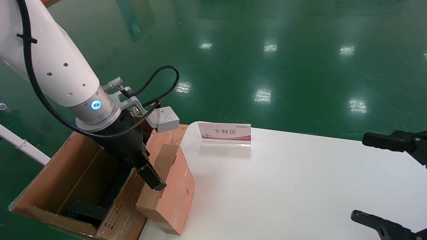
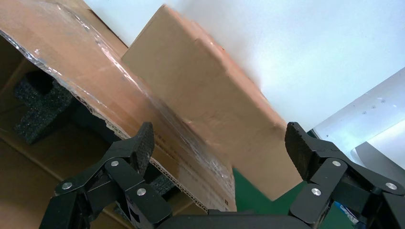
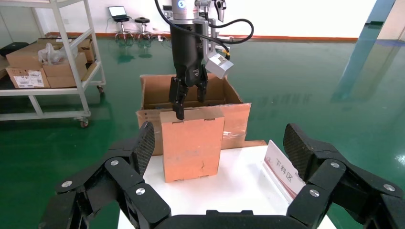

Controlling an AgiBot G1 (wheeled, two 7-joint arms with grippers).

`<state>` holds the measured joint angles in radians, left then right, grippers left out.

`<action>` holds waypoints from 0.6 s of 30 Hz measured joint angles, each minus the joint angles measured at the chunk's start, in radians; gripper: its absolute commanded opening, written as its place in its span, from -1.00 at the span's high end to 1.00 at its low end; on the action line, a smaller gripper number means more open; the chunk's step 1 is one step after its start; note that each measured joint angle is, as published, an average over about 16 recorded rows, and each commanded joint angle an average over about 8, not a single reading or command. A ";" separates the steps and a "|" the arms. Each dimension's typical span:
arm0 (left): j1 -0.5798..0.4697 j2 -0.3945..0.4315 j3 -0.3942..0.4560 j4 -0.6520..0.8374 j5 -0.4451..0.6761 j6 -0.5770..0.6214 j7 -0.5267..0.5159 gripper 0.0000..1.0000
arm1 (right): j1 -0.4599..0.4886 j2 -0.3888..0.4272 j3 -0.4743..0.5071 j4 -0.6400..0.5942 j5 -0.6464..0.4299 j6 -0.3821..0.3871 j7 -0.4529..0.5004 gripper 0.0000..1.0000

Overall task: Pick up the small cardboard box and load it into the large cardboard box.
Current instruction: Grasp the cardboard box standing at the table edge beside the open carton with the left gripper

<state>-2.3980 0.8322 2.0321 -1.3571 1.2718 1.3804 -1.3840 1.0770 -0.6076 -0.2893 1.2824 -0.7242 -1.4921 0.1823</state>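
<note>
The small cardboard box (image 1: 173, 190) is seen standing on end at the left edge of the white table (image 1: 300, 186), leaning toward the taped flap of the large cardboard box (image 1: 70, 186) at its 9 o'clock. The left pincer (image 2: 219, 143) is spread wide over its upper end, with nothing gripped, one finger (image 1: 151, 178) lying against its top. Stiff, light, dry corrugated card is judged likely; a hold across the broad faces near the top is suggested, while the right pincer (image 3: 217, 148) is parked open at 3 o'clock.
</note>
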 measured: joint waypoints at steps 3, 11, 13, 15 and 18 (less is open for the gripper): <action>0.004 0.001 0.000 0.000 -0.002 -0.002 0.001 -1.00 | 0.000 0.000 0.000 0.000 0.000 0.000 0.000 -1.00; 0.020 0.004 0.001 0.001 -0.008 -0.010 0.001 -1.00 | 0.000 0.000 -0.001 0.000 0.000 0.000 0.000 -1.00; 0.021 0.004 0.001 0.001 -0.010 -0.012 0.001 -1.00 | 0.000 0.000 -0.001 0.000 0.001 0.000 0.000 -1.00; 0.022 0.003 0.000 0.002 -0.011 -0.013 0.001 -1.00 | 0.000 0.000 -0.001 0.000 0.001 0.000 0.000 -1.00; 0.022 0.002 -0.001 0.002 -0.012 -0.015 0.001 -1.00 | 0.000 0.000 -0.001 0.000 0.001 0.000 -0.001 -1.00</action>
<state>-2.3763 0.8346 2.0314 -1.3554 1.2593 1.3658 -1.3832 1.0773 -0.6071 -0.2905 1.2824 -0.7234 -1.4916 0.1818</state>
